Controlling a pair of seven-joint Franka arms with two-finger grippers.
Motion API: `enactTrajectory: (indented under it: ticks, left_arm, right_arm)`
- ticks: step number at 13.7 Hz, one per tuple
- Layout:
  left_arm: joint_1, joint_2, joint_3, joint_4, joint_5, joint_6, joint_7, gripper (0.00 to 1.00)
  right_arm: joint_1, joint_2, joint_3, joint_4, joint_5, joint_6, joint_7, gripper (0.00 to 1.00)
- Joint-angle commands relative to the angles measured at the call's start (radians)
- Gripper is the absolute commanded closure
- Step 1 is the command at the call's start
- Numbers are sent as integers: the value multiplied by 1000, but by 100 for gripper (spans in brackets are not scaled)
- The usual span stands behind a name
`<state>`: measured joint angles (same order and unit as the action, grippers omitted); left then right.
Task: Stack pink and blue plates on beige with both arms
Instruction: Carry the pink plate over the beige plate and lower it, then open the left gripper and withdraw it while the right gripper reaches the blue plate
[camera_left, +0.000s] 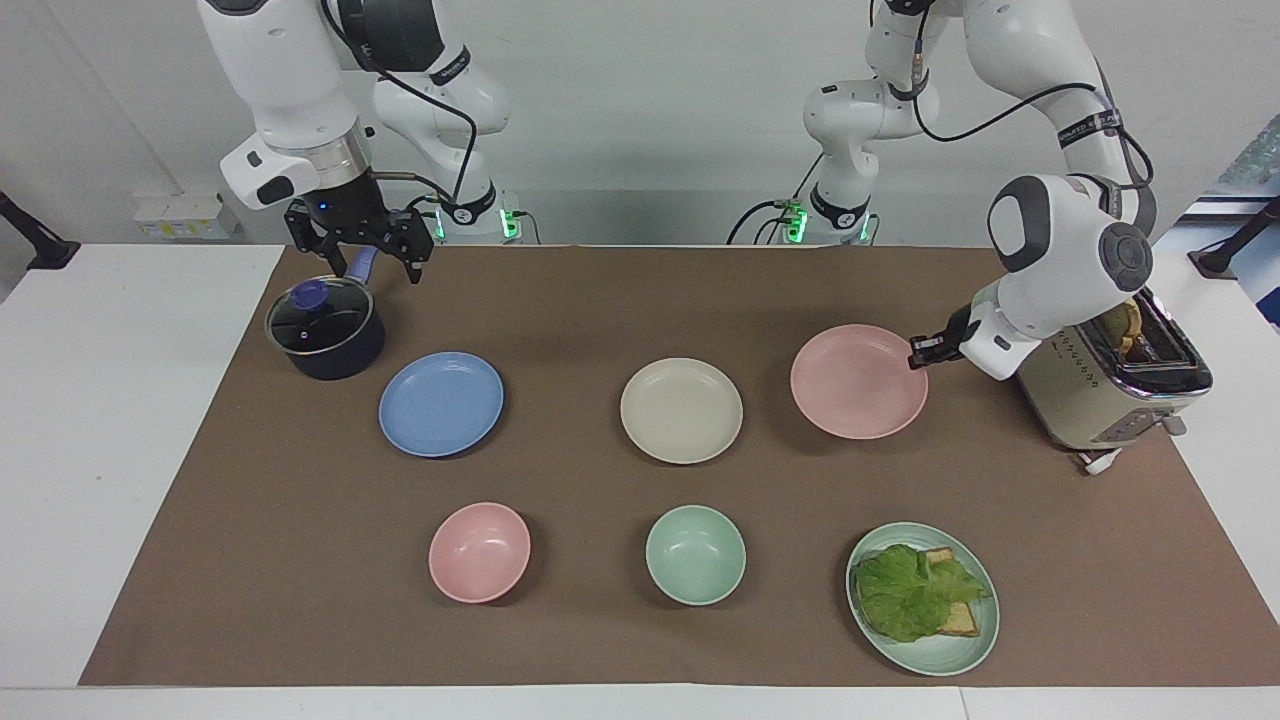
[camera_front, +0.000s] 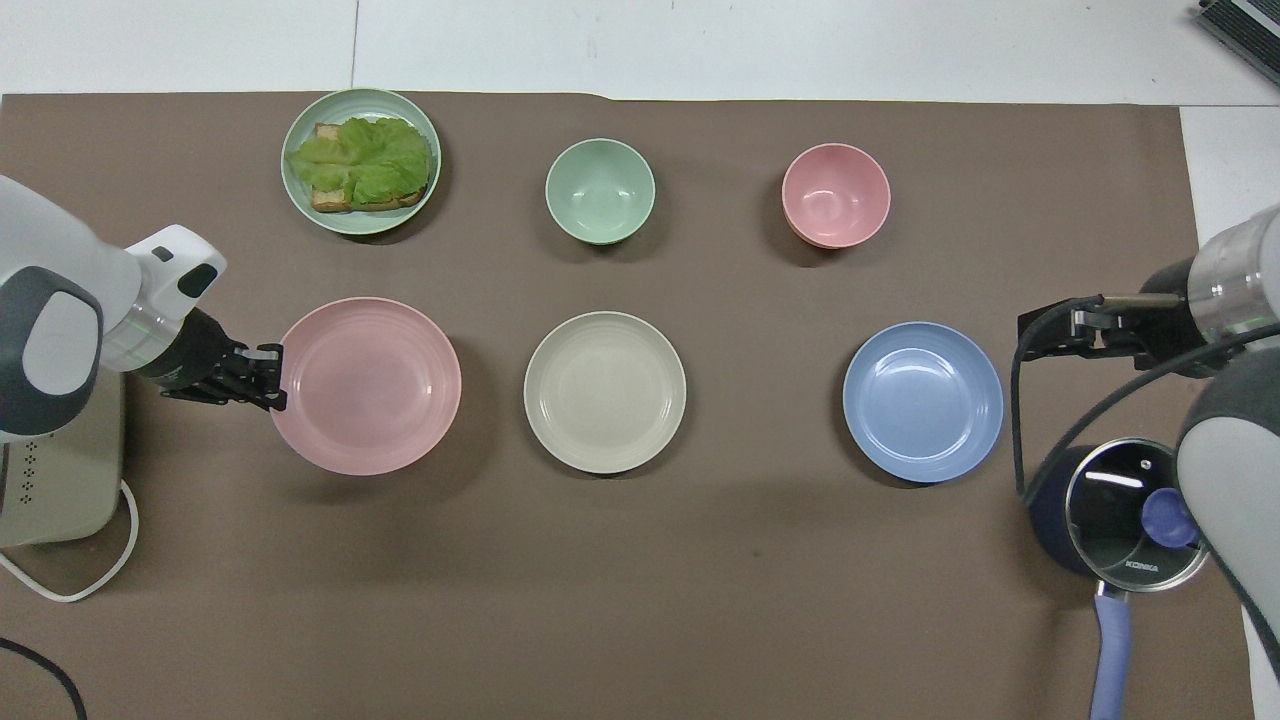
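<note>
The left gripper, at the right of the facing view, is pinched on the rim of the pink plate and holds it lifted off the brown mat, its shadow showing beneath it between the toaster and the beige plate. In the overhead view the same gripper clamps the plate's edge at centre left of the frame. The beige plate lies flat at the middle of the mat. The blue plate rests on the mat at centre left of the facing view, beside a dark lidded saucepan. The right gripper waits in the upper left of that view, over the mat, its fingers spread apart and holding nothing. Along the lower part of the facing view sit a pink bowl, a green bowl and a green plate bearing toast and lettuce.
</note>
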<state>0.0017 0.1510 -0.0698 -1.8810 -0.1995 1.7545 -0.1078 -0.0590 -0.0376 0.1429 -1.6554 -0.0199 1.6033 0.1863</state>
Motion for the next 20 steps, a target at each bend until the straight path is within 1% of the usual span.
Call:
enactTrajectory:
  ticks: [1, 3, 4, 6, 7, 9, 10, 11, 12, 14, 16, 18, 20]
  left_arm:
    - [-133, -19, 4, 2, -37, 8, -166, 100]
    - [-248, -30, 4, -29, -67, 121, -283, 100]
    - [-299, -21, 4, -39, -80, 175, -330, 100]
    - [-386, 19, 4, -58, -84, 299, -368, 100]
    - [-412, 39, 4, -67, -84, 340, -368, 100]
    - [-428, 36, 5, -101, -84, 370, -348, 100]
    - [-428, 36, 5, -102, -84, 372, -348, 88]
    - [-427, 38, 5, -101, -84, 379, -348, 8]
    - [-427, 38, 7, -101, -84, 387, -351, 0]
    - [-413, 39, 8, -98, -83, 382, -352, 0]
    - [-384, 45, 15, -86, -64, 385, -349, 0]
    - [-321, 44, 15, -69, -13, 370, -337, 0]
    - [-249, 36, 16, -67, 32, 362, -255, 0]
  right_arm:
    - [-13, 2, 1, 2, 8, 12, -28, 0]
    - [-15, -1, -3, -15, 8, 26, -36, 0]
    - [-16, -4, -3, -18, 8, 33, -53, 0]
    - [-54, -16, -3, -56, 8, 102, -89, 0]
    - [-67, -18, -3, -72, 8, 118, -122, 0]
    - [-85, -18, -3, -99, 8, 122, -146, 0]
    - [-87, -18, -5, -121, 6, 144, -148, 0]
    - [-93, -19, -5, -157, 6, 179, -148, 0]
    - [-105, -19, -5, -190, 6, 211, -149, 0]
    - [-122, -16, -5, -236, 6, 256, -157, 0]
    - [-133, -13, -5, -311, 6, 335, -191, 0]
    - [-143, -5, -5, -389, 6, 433, -214, 0]
    - [-145, 2, -3, -454, 8, 492, -215, 0]
